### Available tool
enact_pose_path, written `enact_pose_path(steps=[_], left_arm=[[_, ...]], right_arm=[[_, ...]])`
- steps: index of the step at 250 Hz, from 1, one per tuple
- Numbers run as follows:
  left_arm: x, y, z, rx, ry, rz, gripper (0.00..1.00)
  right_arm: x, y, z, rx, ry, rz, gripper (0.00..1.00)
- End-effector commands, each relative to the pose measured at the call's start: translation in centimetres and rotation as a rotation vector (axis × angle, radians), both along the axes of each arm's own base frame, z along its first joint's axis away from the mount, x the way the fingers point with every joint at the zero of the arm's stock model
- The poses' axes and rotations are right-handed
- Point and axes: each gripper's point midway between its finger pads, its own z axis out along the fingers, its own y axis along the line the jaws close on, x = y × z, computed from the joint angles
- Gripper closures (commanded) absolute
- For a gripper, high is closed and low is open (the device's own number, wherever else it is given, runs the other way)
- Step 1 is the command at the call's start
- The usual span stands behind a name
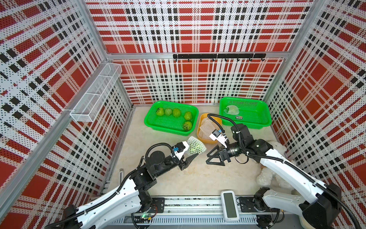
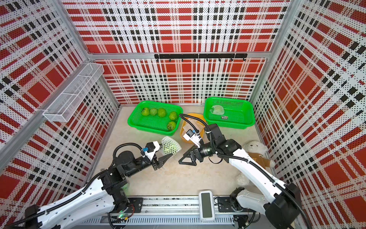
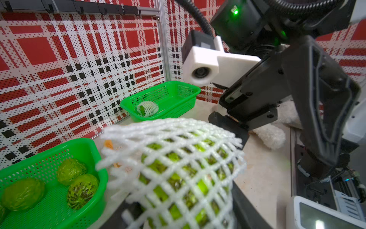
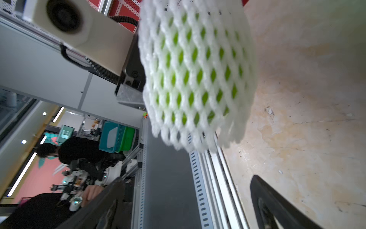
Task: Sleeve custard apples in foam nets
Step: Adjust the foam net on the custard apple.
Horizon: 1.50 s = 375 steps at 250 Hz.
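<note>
My left gripper is shut on a custard apple wrapped in a white foam net, held well above the table's middle. In the left wrist view the left gripper has dark fingers on either side of the netted fruit. My right gripper stands open and empty a short way right of it. The right wrist view has the netted custard apple ahead of the right gripper. Several bare custard apples lie in the left green basket.
A right green basket holds one sleeved fruit. The yellow basket between the two holds loose foam nets. A white plush bear lies under the right arm. A white device sits on the front rail, a wire shelf on the left wall.
</note>
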Motion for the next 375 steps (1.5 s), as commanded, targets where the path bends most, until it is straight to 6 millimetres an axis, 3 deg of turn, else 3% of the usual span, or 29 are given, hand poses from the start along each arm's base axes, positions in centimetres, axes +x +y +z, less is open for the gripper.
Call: enact_pose_path(steps=[1,57,138,177,205,257,293,322,375], left_arm=[[-3.2,-1.2,1.4,-0.021,0.055,-0.214,0.47],[-5.1,-2.4,1.6,0.021,0.096,-0.364,0.48],[-6.1,-3.1,1.6,0.067,0.145,-0.450,0.50],[-5.2,-2.7,1.6,0.063,0.129,-0.404,0.50],[-4.9,-2.4,2.0,0.048,0.119,-0.389,0.50],[-4.9,-1.9,2.5,0.024,0.102,-0.377,0.50],[-4.7,-1.8,2.3,0.027,0.106,-0.364,0.50],[-3.2,-1.4,2.2,0.026,0.103,-0.273,0.50],[-0.3,0.5,2.6,-0.016,0.097,-0.088,0.49]], right_arm=[[0.1,-0.8,2.3,0.053,-0.325,0.017,0.00],[1.6,-1.4,4.4,0.146,-0.727,-0.073,0.00],[-1.7,-0.3,6.3,0.292,-0.877,0.095,0.00],[-3.3,0.6,6.2,0.271,-0.871,0.188,0.00],[-3.2,1.2,5.6,0.235,-0.893,0.190,0.00],[-1.3,2.7,5.2,0.177,-0.963,0.105,0.01],[-0.1,2.5,5.9,0.192,-1.036,0.001,0.07],[-0.2,2.4,6.6,0.207,-1.068,-0.036,0.17],[-0.9,2.9,5.8,0.211,-1.096,-0.068,0.16]])
